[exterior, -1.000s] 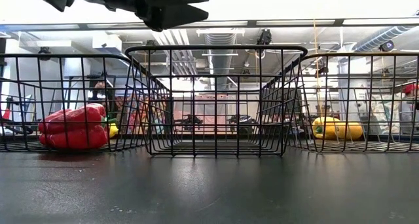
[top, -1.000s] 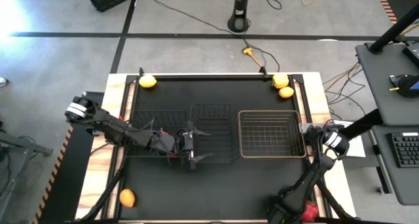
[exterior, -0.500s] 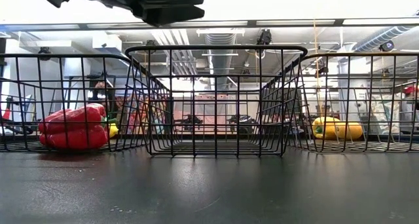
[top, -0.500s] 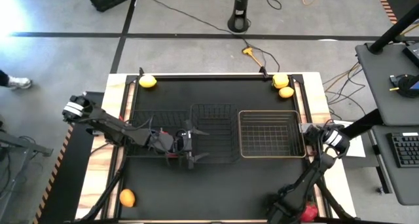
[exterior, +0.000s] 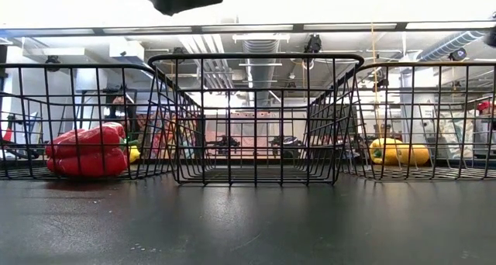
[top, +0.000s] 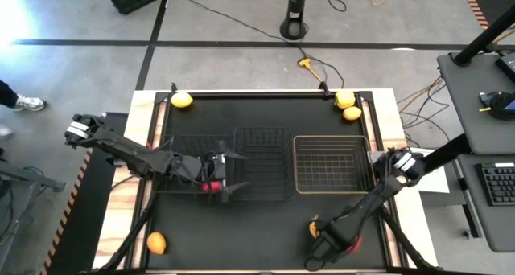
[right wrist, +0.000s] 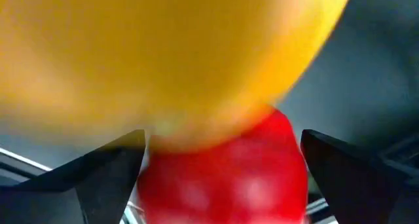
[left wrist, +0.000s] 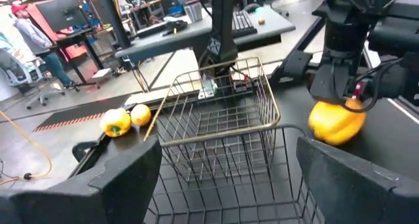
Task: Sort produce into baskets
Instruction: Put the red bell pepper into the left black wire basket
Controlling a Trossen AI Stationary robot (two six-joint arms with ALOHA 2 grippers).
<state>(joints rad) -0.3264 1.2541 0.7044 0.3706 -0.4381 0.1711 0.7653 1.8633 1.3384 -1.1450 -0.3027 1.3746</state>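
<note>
My left gripper (top: 219,177) hangs open and empty over the left black basket (top: 181,150). A red bell pepper (exterior: 85,150) lies on that basket's floor. My right gripper (top: 322,233) points down over the table's near right part, with a yellow bell pepper (left wrist: 336,122) at its fingertips. A red pepper (right wrist: 222,175) shows close behind the yellow one, and also in the high view (top: 355,244). The narrower black basket (top: 261,138) and the pale wire basket (top: 334,138) stand empty. My right gripper has the red pepper between its two fingers, which come from above and point down. The pepper sits below the gripper. In the right wrist view the pepper (right wrist: 170,54) hides the place of contact. I cannot tell whether it is clear of the table.
A second yellow pepper (top: 344,98) and a lemon (top: 352,112) lie at the far right corner. Another lemon (top: 183,100) lies at the far left, and a third (top: 156,243) at the near left. The three baskets stand side by side across the table's middle.
My right gripper has gone from the table's near edge toward the far and left side, and the yellow pepper now shows at its fingertips. My left gripper has drawn back toward the table's left edge, from the narrower basket's edge to over the left basket.
</note>
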